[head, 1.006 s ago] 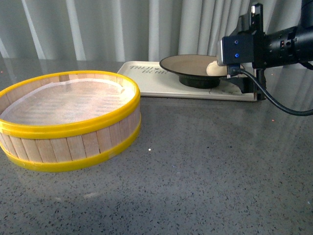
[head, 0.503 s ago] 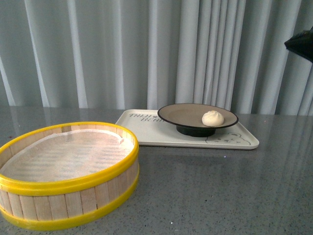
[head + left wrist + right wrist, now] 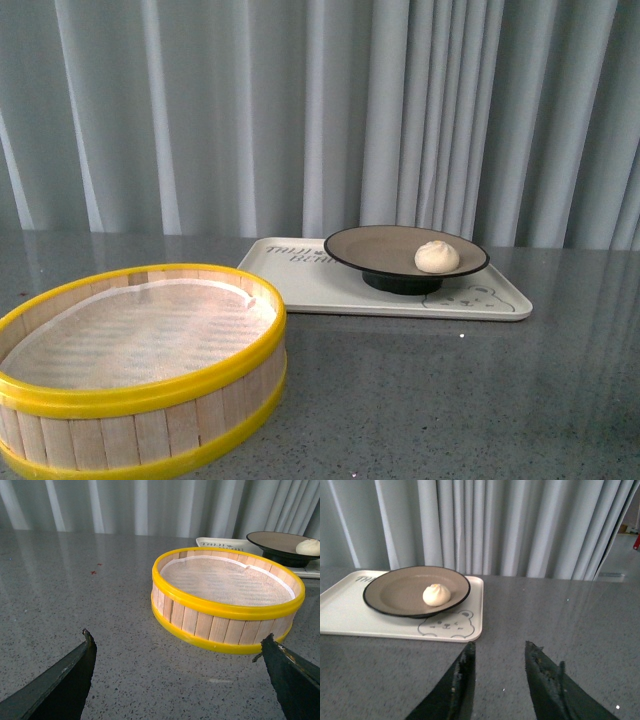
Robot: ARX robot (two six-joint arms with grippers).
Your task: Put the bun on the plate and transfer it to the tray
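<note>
The cream-white bun [image 3: 437, 256] lies on the taupe plate [image 3: 370, 246] with a black rim, right of its middle. The plate stands on the cream-white tray [image 3: 300, 280] at the back of the table. Neither arm shows in the front view. In the right wrist view the bun [image 3: 436, 594], plate [image 3: 395, 587] and tray [image 3: 340, 615] lie ahead, and my right gripper [image 3: 500, 650] is open and empty over bare table, short of the tray. My left gripper [image 3: 177, 642] is wide open and empty, near the table, in front of the steamer basket. The bun [image 3: 308, 547] shows far off there.
A round wooden steamer basket [image 3: 140, 400] with yellow rims and a white liner stands at the front left, also in the left wrist view [image 3: 225, 605]. The table is grey speckled stone [image 3: 450, 400]. Grey curtains [image 3: 300, 110] hang behind.
My right arm, which was at the plate on the tray a second ago, has drawn back and left the front view. The bun stays on the plate. The camera view has tilted upward.
</note>
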